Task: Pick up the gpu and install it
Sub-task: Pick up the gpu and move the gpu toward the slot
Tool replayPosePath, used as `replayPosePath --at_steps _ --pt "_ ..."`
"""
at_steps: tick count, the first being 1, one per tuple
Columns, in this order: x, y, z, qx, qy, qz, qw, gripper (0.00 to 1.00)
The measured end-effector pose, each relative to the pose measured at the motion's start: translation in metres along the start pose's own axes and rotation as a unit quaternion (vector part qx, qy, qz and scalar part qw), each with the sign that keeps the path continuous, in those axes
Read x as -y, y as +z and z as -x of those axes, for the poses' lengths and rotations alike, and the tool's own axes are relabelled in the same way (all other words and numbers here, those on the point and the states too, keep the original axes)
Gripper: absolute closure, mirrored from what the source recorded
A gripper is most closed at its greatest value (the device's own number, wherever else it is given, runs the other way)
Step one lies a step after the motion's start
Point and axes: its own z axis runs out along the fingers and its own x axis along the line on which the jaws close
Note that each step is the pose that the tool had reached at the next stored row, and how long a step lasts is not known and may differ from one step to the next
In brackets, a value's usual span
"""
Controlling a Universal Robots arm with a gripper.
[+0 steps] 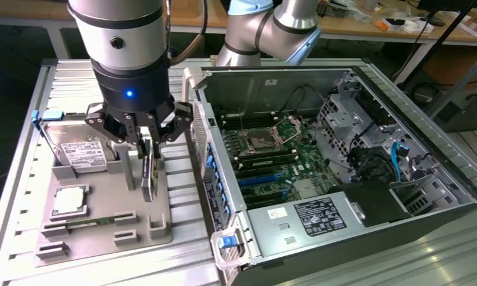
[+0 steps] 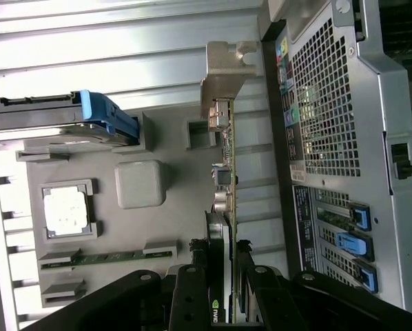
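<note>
Claw [image 1: 148, 142] clamped on the gpu [image 1: 149, 173], card upright on edge over the grey tray [image 1: 99, 185] left-centre of the exterior view, hard drive [image 1: 76, 149] beside it, open PC case [image 1: 203, 155] tight on the exterior view's right.

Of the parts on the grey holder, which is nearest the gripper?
The gpu, standing on edge right under it; the hard drive, processor and memory stick sit farther off.
</note>
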Motion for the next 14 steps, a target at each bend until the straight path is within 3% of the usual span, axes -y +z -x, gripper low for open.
replayPosePath --at_steps 14 --pt "-0.0002 -0.0052 0.0003 0.0001 0.002 -0.0001 1.0000 0.73"
